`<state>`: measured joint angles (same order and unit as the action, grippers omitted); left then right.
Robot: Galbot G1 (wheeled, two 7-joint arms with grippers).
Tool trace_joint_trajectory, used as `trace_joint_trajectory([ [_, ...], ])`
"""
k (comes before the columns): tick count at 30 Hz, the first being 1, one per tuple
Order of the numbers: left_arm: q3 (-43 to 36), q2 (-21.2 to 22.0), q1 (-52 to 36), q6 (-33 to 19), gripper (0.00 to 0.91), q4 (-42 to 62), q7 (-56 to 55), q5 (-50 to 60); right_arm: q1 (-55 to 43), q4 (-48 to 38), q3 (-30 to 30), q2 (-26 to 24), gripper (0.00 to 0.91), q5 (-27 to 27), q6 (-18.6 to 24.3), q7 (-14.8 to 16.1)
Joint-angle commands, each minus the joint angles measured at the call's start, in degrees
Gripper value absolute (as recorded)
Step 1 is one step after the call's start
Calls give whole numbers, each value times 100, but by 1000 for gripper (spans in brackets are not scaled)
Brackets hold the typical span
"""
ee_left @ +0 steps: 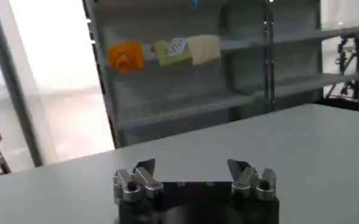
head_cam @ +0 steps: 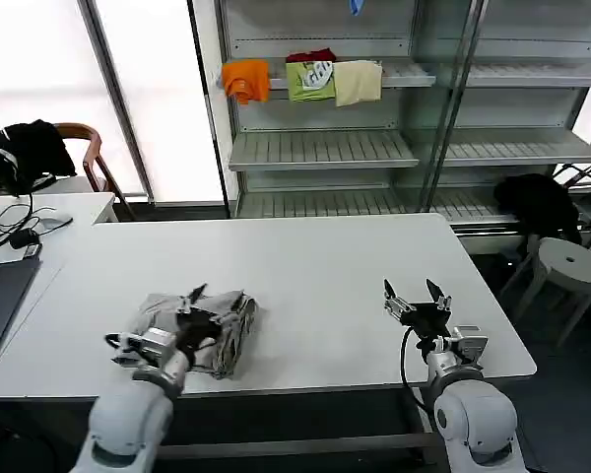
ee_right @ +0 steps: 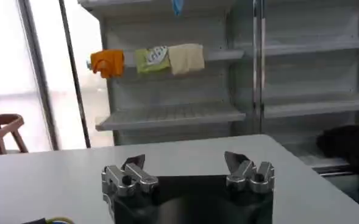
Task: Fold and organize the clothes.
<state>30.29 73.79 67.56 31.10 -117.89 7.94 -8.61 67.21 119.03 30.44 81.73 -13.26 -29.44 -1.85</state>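
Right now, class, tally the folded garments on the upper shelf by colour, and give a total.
Orange garment: 1
Green garment: 1
Cream garment: 1
Total: 3
A dark red piece shows behind the green one; I cannot tell whether it is a separate garment, so it is not counted.

The white rectangular table [head_cam: 315, 286] is viewed from above by the head camera, facing forward and down toward the grey metal shelving [head_cam: 374, 148]. Each wrist camera is set low, just behind its own open gripper, looking level across the tabletop. The shelving [ee_left: 185, 91] [ee_right: 167, 109] is shared by all three views.
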Motion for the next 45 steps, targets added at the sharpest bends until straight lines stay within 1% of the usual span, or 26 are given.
trace_joint_trajectory([
  [1, 2075, -997, 62, -211, 907, 827, 246, -1228, -19, -32, -61, 24, 907, 55, -20, 1],
  [3, 2043, -1083, 144, -89, 907, 1032, 235, -1220, -49, -53, -105, 53, 907, 111, -34, -2],
  [8, 1807, -879, 152, 24, 907, 1344, 212, -1093, -97, -42, -189, 116, 907, 184, -92, -12],
  [10, 1720, -850, 155, 79, 907, 1395, 243, -1220, -89, -35, -163, 90, 907, 183, -104, 1],
  [19, 1508, -699, 132, -48, 907, 1773, 265, -985, 0, -59, -79, 78, 907, 224, -58, 43],
  [24, 1534, -722, 57, -61, 907, 2005, 254, -1034, -27, -119, -106, 90, 907, 274, -36, 57],
  [28, 1525, -728, 134, -103, 907, 1991, 309, -1053, -57, -169, -123, 114, 907, 278, -31, 49],
  [33, 1470, -634, 308, -153, 907, 1782, 379, -1063, -123, -209, -153, 139, 907, 280, -36, 25],
  [35, 1449, -613, 319, -152, 816, 1780, 381, -1045, -135, -209, -164, 148, 907, 279, -39, 22],
  [36, 1434, -606, 320, -147, 746, 1797, 378, -1026, -134, -206, -170, 149, 907, 280, -39, 19],
  [37, 1424, -604, 321, -144, 484, 1806, 380, -1016, -131, -204, -172, 152, 907, 280, -38, 17],
  [38, 1412, -602, 325, -145, 363, 1815, 381, -1013, -129, -203, -172, 154, 907, 279, -38, 18],
  [39, 1399, -601, 338, -146, 282, 1822, 390, -1012, -125, -202, -167, 157, 907, 279, -38, 17],
  [40, 1396, -601, 342, -146, 151, 1824, 398, -1012, -122, -202, -166, 155, 907, 279, -37, 14],
  [41, 1382, -598, 350, -139, 101, 1824, 405, -1013, -114, -199, -159, 154, 907, 279, -35, 10],
  [42, 1377, -593, 343, -134, 20, 1833, 411, -1015, -107, -197, -151, 151, 907, 277, -34, 10],
  [45, 1359, -576, 336, -87, 20, 1831, 449, -1035, -89, -184, -133, 144, 907, 276, -31, 2],
])
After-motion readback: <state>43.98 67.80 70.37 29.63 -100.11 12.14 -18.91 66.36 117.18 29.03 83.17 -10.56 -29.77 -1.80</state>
